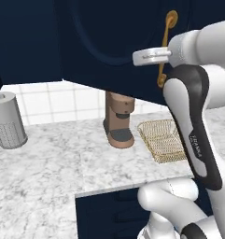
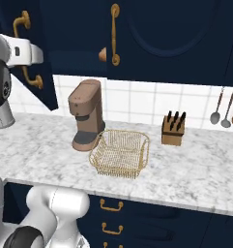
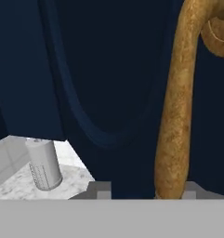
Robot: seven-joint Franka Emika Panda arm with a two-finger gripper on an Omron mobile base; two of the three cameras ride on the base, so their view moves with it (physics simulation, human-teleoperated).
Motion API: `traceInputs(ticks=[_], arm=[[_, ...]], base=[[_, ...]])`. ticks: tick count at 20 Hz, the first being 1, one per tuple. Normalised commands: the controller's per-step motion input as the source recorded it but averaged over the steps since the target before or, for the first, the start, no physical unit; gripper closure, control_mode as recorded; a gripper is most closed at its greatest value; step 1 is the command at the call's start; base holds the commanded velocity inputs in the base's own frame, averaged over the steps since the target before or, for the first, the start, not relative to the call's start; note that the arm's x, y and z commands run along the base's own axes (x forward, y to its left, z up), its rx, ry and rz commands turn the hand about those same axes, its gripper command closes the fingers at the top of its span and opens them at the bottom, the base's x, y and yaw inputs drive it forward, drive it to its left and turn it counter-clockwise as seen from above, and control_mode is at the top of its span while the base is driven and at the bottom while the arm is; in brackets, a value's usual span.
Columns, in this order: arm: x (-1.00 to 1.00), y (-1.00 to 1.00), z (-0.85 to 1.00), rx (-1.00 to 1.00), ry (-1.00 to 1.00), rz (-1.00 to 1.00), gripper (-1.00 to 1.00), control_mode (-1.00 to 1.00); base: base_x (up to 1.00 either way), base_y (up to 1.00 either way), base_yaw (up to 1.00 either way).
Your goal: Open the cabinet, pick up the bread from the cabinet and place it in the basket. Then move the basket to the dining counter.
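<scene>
The navy cabinet's left door (image 1: 109, 42) stands swung out from the wall. My gripper (image 1: 159, 56) (image 2: 27, 55) (image 3: 145, 190) is at its curved brass handle (image 3: 176, 107). The jaws are open around the handle, which lies against the right fingertip (image 3: 190, 188) with a gap to the left one. A sliver of the golden-brown bread (image 2: 103, 54) peeks from inside the cabinet, mostly hidden by the shut right door (image 2: 166, 38). The gold wire basket (image 2: 120, 152) (image 1: 163, 140) sits empty on the marble worktop. The dining counter is out of view.
A brown coffee machine (image 2: 86, 114) stands just left of the basket, under the open door. A knife block (image 2: 173, 130) sits to the right and utensils (image 2: 219, 111) hang on the tiled wall. A grey canister (image 1: 9, 121) stands far left.
</scene>
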Motion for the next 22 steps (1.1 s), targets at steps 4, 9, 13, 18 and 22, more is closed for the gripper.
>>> traceInputs(ticks=[4, 9, 13, 18, 22], arm=[[-0.66, 1.0, 0.0, 0.0, 0.0, 0.02, 1.0, -1.0], [-0.79, 0.53, 0.09, 0.0, 0.0, 0.01, 1.0, -1.0], [-1.0, -0.88, 0.19, 0.06, -0.01, -0.06, 1.0, -1.0], [-0.8, -1.0, 0.01, 0.3, 0.03, -0.09, 1.0, -1.0], [-0.46, -0.96, 0.04, 0.58, 0.0, 0.0, 1.0, -1.0]], base=[[0.0, 0.0, 0.0], [0.0, 0.0, 0.0], [0.0, 0.0, 0.0], [0.0, 0.0, 0.0], [0.0, 0.0, 0.0]])
